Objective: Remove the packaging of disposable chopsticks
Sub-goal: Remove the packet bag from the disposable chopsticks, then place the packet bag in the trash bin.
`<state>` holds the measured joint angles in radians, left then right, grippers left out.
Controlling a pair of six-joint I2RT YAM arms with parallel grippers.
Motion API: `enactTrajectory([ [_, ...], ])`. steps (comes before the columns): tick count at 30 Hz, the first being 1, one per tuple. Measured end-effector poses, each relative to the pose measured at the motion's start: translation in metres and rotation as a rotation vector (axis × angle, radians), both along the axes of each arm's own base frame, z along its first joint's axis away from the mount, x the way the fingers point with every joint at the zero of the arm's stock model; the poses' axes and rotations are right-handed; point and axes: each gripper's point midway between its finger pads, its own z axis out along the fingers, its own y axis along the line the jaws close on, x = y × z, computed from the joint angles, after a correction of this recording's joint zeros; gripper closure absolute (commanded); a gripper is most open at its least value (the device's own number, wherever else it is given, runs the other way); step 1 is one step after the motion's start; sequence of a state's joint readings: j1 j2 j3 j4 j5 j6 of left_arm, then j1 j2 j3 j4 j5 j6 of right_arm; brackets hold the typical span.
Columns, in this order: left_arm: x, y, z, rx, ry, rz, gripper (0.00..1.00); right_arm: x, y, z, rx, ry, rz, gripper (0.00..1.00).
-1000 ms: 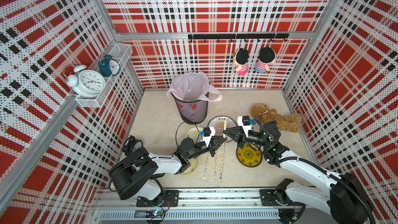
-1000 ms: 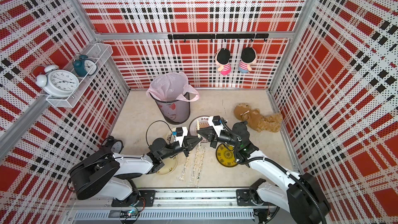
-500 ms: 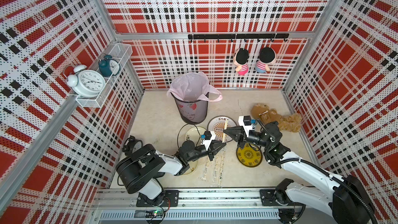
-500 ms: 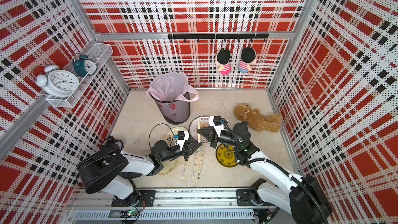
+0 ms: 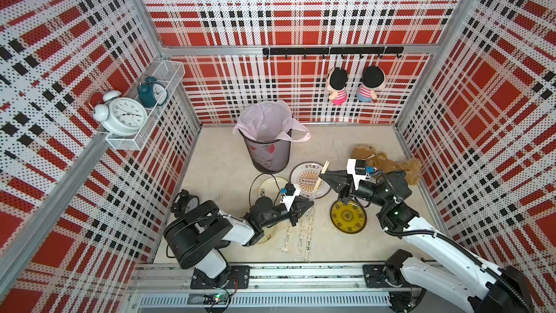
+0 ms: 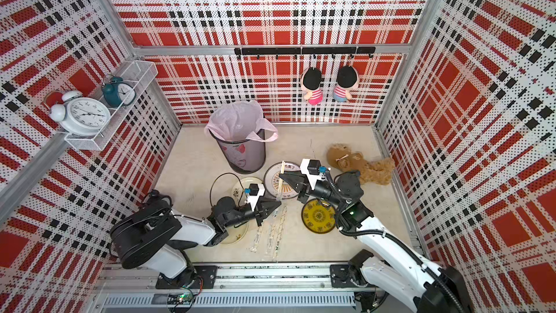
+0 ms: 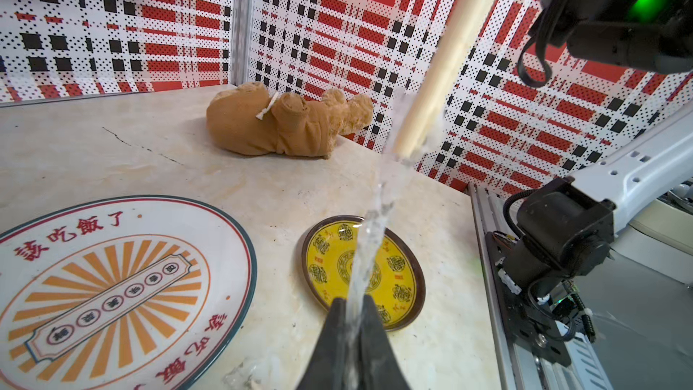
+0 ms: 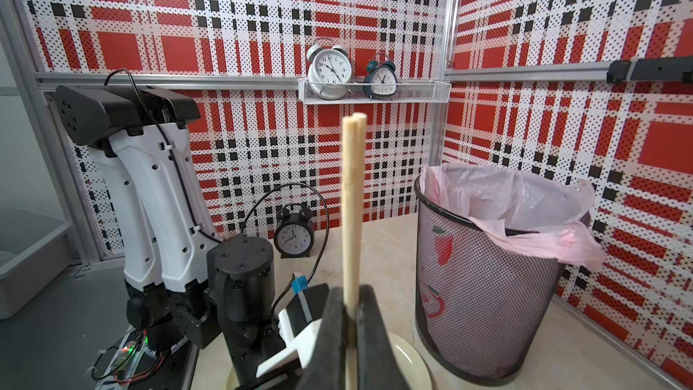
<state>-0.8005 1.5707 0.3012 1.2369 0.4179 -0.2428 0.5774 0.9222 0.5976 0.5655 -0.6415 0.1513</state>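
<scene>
Beige tabletop [image 5: 222, 158], plates [image 5: 348, 217], bin [image 5: 267, 158], teddy [image 5: 388, 162], packaging [image 5: 301, 237]

Pale tan chopsticks [image 8: 350, 200], yellow plate [image 7: 401, 279]

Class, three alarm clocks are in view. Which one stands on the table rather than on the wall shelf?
The black clock, on the tabletop; the white clock and the teal clock sit in the wire shelf.

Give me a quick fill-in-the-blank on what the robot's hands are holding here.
1. The left hand pinches the clear sleeve; the right hand grips the bare ____.
2. The mesh bin has a ____ liner.
3. The smallest plate is ____.
Missing: chopsticks, pink, yellow.
</scene>
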Motion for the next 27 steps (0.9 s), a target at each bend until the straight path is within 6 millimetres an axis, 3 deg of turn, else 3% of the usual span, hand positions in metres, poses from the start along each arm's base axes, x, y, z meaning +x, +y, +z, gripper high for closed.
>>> enactTrajectory([
  [8, 0.011, 0.010, -0.001, 0.000, 0.017, 0.047, 1.00, 0.004, -0.003, 0.003, 0.015, -0.001, -0.027, 1.00],
  [13, 0.030, 0.036, -0.001, -0.016, 0.047, 0.137, 1.00, 0.009, -0.008, 0.012, 0.029, -0.008, -0.064, 1.00],
  [17, 0.032, 0.052, 0.016, -0.053, 0.027, 0.182, 1.00, 0.011, -0.012, 0.026, 0.055, -0.025, -0.088, 1.00],
  [22, 0.041, 0.057, 0.064, -0.107, -0.033, 0.237, 1.00, 0.016, -0.014, 0.024, 0.066, 0.012, -0.111, 1.00],
  [27, 0.068, 0.069, 0.160, -0.184, -0.153, 0.390, 1.00, 0.028, -0.018, -0.018, 0.021, 0.145, -0.170, 1.00],
])
